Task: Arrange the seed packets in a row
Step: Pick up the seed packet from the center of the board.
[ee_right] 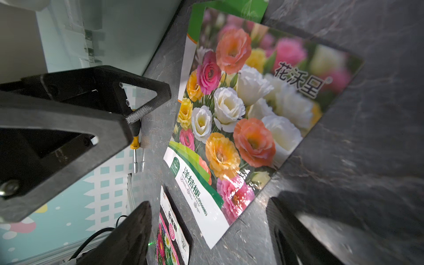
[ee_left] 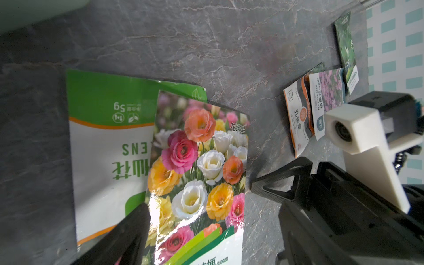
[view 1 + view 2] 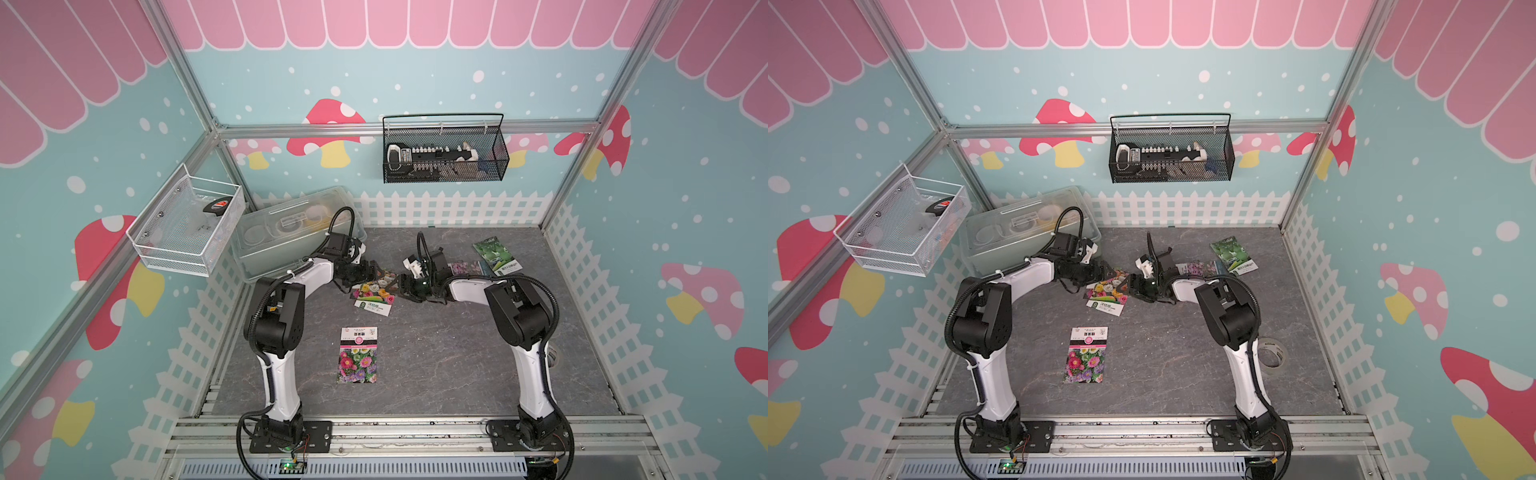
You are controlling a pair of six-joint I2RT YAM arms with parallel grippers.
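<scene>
Space is wide open toward the tabletop's (image 3: 436, 374) near edge; just a tape roll and the aster packet (image 3: 357, 355) there, long axis near-to-far, label band at the far end. Mid-table the lisianthus packet (image 3: 372, 293) lies skewed, label end nearer, overlapping a green-and-white packet (image 2: 103, 142), left gripper (image 3: 372, 274) and right gripper (image 1: 206, 206) flanking it, both spread, holding nothing. Gourd packet (image 3: 496, 255) sits by the far-right corner.

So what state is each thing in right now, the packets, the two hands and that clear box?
Left hand, open, empty.
Right hand, open, empty.
Lisianthus packet, flat, face up, lying over a green-and-white packet.
Aster packet, flat, face up, alone.
Gourd packet, flat, face up.
Purple-flower packet, flat, overlapping an orange-edged packet.
Clear box, lid shut.
Tape roll, lying flat.
</scene>
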